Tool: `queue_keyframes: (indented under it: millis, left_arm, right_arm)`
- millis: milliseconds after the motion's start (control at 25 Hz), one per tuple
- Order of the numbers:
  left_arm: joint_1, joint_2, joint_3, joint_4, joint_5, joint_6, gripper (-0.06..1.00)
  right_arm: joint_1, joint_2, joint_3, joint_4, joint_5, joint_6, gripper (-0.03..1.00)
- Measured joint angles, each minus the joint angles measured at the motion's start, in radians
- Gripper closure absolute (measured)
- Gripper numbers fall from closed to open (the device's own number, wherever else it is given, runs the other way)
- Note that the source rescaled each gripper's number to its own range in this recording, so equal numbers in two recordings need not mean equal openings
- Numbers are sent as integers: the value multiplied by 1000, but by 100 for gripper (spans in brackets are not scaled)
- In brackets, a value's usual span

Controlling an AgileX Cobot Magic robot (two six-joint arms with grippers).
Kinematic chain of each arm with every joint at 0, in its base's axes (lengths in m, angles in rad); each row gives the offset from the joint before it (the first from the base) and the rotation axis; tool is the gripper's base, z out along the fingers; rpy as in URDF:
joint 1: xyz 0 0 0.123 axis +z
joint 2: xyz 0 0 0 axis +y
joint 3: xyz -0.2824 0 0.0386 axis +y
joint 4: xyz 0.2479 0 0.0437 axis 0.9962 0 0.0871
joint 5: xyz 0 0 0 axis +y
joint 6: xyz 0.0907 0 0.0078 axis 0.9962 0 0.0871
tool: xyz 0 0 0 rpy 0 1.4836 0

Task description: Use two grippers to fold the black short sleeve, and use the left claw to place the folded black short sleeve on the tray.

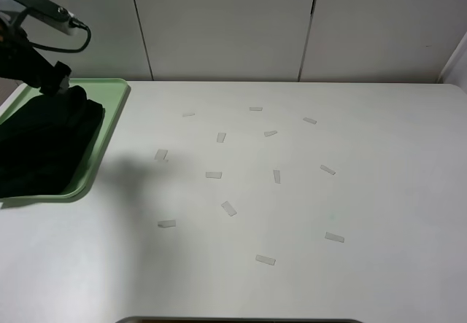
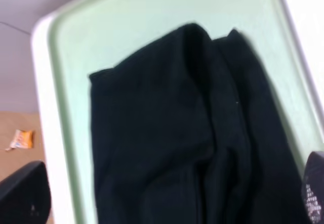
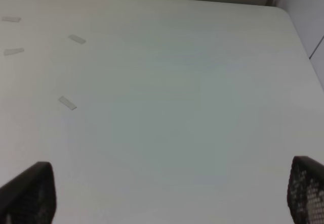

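Folded, our black short sleeve [image 2: 187, 133] lies in the tray [image 1: 102, 137] at the bench's [image 1: 292, 213] left edge. Our left hand [image 2: 167, 196] hangs released above it; our right hand [image 3: 167, 193] is spread over bare bench beside tape strips [image 1: 228, 208].

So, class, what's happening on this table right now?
The folded black short sleeve lies in the mint-green tray at the table's left edge. The left gripper hangs above it with its jaws wide apart, gripping nothing, so the shirt has been set down. The right gripper is open too, over bare white table with nothing between its fingers. Small pale tape strips are scattered across the middle of the table.
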Motion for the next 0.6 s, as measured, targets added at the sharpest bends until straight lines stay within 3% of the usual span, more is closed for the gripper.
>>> queue_keyframes:
  millis: [160,440,600]
  left_arm:
    - [-44,-157,0,-27,153,0,-5]
    - [-70,-490,0,-192,518,1,-5]
    - [-70,-692,-1,-235,693,23,-5]
  right_arm:
    - [0,0,0,0,0,0,-3]
    - [0,0,0,0,0,0,-3]
    - [0,0,0,0,0,0,-3]
